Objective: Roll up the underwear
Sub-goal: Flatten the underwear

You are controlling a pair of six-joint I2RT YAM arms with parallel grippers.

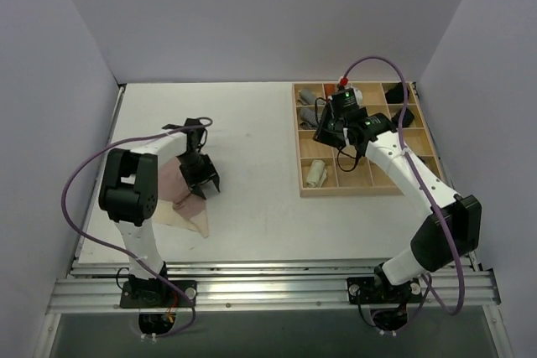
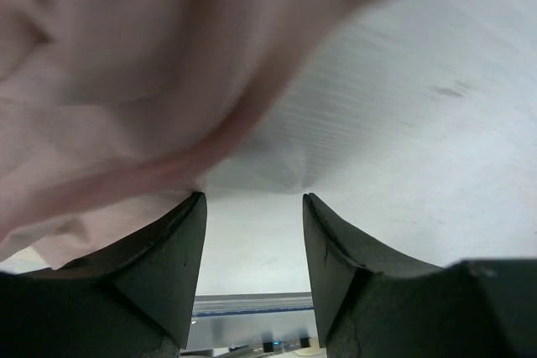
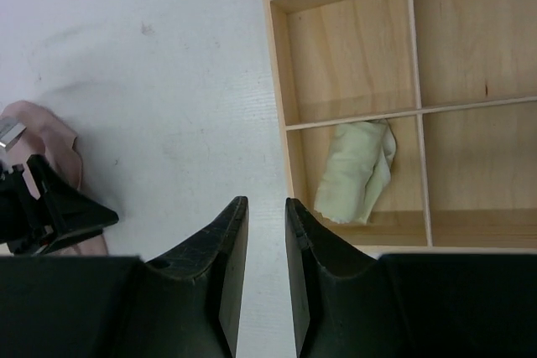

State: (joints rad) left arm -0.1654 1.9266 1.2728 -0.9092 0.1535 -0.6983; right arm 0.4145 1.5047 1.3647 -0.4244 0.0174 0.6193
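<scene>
While left jaws gape wide at pink underwear [image 1: 174,182], right jaws stand narrow, empty.

Table [image 1: 252,140] bears pink underwear [image 1: 174,184] and wooden tray [image 1: 348,191].

Blurred pink underwear [image 2: 126,81] lies on the white table [image 2: 436,123] beyond the parted left pincer [image 2: 253,197].

Setup's a flat white surface [image 1: 252,115] boxed in by plain pale grey walls [image 1: 252,14]. A light wooden tray split into a grid of compartments [image 1: 352,192] sits on its right side. Grey rolled cloth bundles [image 1: 308,96] fill the far-left cells, and a black rolled bundle [image 1: 394,91] sits in the far-right corner cell.
</scene>
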